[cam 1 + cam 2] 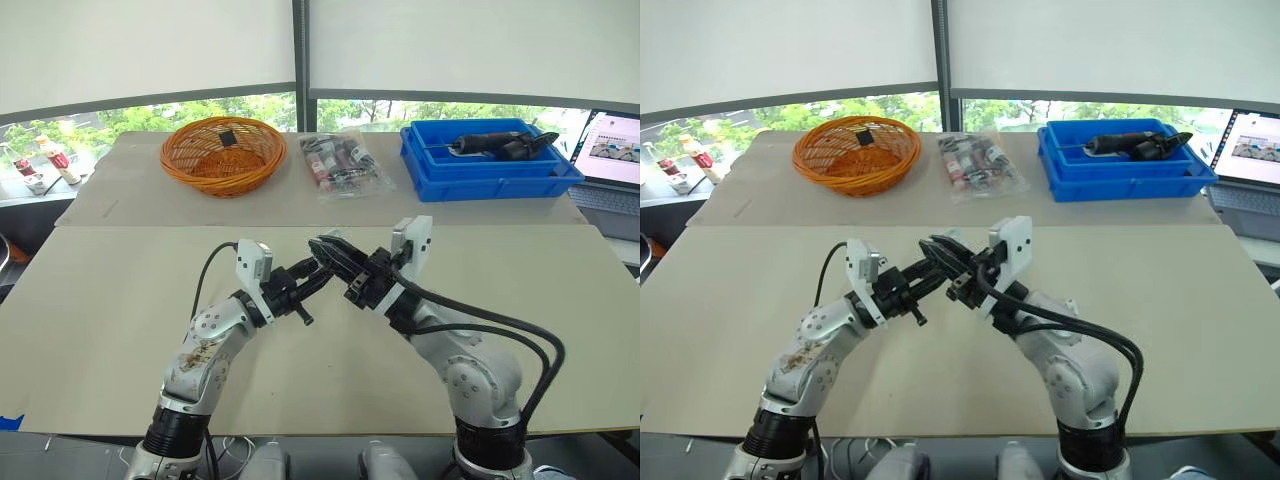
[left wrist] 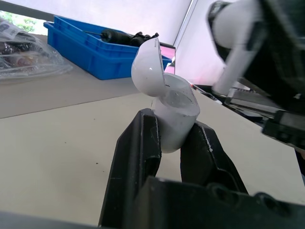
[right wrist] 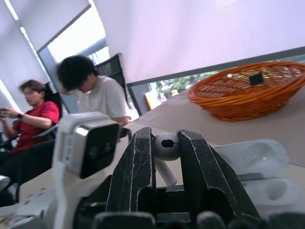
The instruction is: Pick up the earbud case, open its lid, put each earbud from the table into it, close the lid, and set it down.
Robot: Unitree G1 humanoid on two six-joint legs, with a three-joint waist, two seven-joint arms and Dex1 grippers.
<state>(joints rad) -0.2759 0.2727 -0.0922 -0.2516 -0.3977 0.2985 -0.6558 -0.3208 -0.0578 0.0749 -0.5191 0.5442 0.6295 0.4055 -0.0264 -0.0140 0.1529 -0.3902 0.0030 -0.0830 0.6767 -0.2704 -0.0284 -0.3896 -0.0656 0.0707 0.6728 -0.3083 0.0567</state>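
Note:
My left gripper (image 2: pixel 174 138) is shut on the white earbud case (image 2: pixel 174 117), whose lid (image 2: pixel 148 69) stands open above the body. My right gripper (image 3: pixel 167 145) is shut on a white earbud (image 3: pixel 166 147), held by its round head with the stem pointing down. In the left wrist view that earbud (image 2: pixel 236 43) hangs just beside and above the open case. In the eye views both grippers are close together above the middle of the table (image 1: pixel 100 300), left gripper (image 1: pixel 318 270) just below the right gripper (image 1: pixel 335 255).
An orange wicker basket (image 1: pixel 222 152) stands at the back left, a clear bag of small items (image 1: pixel 342 163) at the back middle, and a blue bin (image 1: pixel 488 160) holding a tool at the back right. A laptop (image 1: pixel 612 160) sits at the far right. Two people sit beyond the table in the right wrist view.

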